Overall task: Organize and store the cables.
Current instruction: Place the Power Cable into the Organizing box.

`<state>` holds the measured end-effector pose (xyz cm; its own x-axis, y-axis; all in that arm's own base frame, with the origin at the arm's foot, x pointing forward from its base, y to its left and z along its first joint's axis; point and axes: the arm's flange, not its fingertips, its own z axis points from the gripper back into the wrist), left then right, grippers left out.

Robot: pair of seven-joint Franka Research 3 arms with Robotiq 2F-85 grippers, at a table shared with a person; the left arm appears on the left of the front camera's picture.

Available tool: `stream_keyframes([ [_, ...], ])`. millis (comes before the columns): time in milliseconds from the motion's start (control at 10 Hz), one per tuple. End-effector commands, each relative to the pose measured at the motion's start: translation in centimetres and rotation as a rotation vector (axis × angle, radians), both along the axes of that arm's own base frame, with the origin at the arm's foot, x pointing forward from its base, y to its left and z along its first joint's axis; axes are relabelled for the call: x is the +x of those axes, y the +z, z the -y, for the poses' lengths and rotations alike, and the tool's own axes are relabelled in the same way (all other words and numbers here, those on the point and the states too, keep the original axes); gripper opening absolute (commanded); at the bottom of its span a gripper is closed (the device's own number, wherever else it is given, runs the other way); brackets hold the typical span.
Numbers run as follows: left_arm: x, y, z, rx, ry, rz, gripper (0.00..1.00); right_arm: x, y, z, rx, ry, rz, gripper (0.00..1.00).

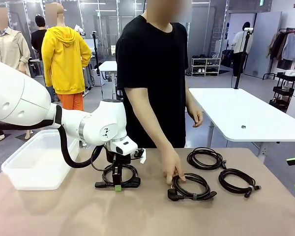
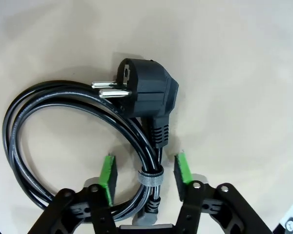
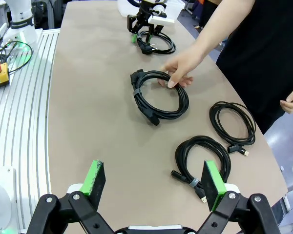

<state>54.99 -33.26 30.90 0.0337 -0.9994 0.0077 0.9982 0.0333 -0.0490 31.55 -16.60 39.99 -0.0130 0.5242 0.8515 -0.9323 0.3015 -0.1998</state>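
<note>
My left gripper (image 2: 145, 165) is spread, one green pad on each side of the strapped bundle of the cable coil (image 2: 39, 100), neither touching it. The bundle's long axis runs straight out between the fingers to the plug (image 2: 146, 90), so closing should cross it squarely. The coil lies left on the table (image 1: 64, 211). My right gripper (image 3: 154, 181), also spread, is well apart.

White arm (image 1: 19, 103), black gripper (image 2: 145, 166), possible logo (image 1: 106, 132)

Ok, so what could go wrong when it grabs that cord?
The left tool straddles the coiled cable at its strap, so a lift might let the chunky plug swing or the loops slip out. The person's hand rests on the next cable nearby; the left arm could brush it.
</note>
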Motion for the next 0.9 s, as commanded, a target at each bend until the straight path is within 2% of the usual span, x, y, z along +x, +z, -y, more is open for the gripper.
stream_keyframes([
  [0,0.4,0.2,0.6,0.035,0.011,-0.019,0.0,-0.2,0.4,-0.2,0.007,-0.006,-0.018,1.0],
  [100,0.4,0.5,0.7,0.036,0.01,-0.01,0.08,-0.2,0.4,-0.2,0.007,-0.006,-0.018,1.0],
  [200,0.2,0.7,0.6,0.037,0.012,-0.008,0.0,-0.2,0.4,-0.2,0.007,-0.006,-0.018,1.0],
  [500,-0.8,2.6,0.0,0.027,0.007,0.015,0.0,-0.2,0.4,-0.2,0.007,-0.006,-0.018,1.0],
  [600,-0.9,3.7,-0.1,0.016,0.016,0.02,0.0,-0.2,0.4,-0.2,0.007,-0.006,-0.018,1.0],
  [800,-2.0,8.4,-0.2,-0.013,-0.031,0.072,0.0,-0.2,0.4,-0.2,0.007,-0.006,-0.018,1.0],
])
